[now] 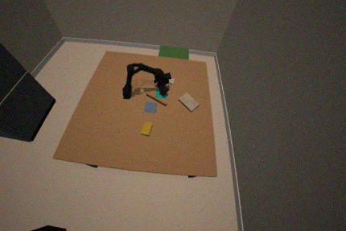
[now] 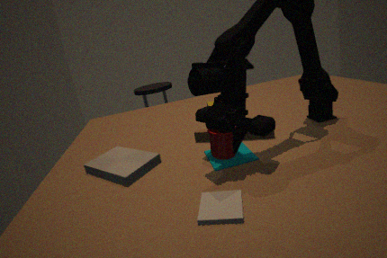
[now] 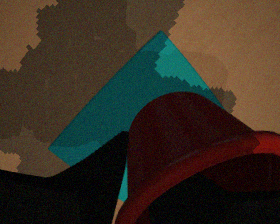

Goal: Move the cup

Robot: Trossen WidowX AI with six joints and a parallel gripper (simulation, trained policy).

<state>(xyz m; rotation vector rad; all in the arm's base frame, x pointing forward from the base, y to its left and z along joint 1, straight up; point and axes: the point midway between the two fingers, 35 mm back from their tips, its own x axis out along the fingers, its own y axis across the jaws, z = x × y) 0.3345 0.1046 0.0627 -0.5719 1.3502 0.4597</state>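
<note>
The red cup [image 2: 221, 146] [image 3: 175, 125] stands upright on the teal pad [image 1: 158, 96] [image 2: 247, 156] [image 3: 110, 100], near one edge of it in the exterior view. My gripper [image 2: 232, 135] is at the cup's rim. It is open by a narrow gap, with one dark finger outside the cup wall; the other finger is hidden. A thin strip of pad shows between the outer finger and the wall in the wrist view. The blue pad [image 1: 150, 107] is bare. No marbles can be made out; the cup's inside is dark and mostly hidden.
A brown bar [image 1: 156, 100] [image 2: 201, 137] lies between the two pads. A large pale slab [image 1: 189, 102] [image 2: 122, 162] and a smaller pale block [image 1: 171, 81] [image 2: 220, 206] lie near the teal pad. A yellow block [image 1: 146, 129] lies beyond the blue pad.
</note>
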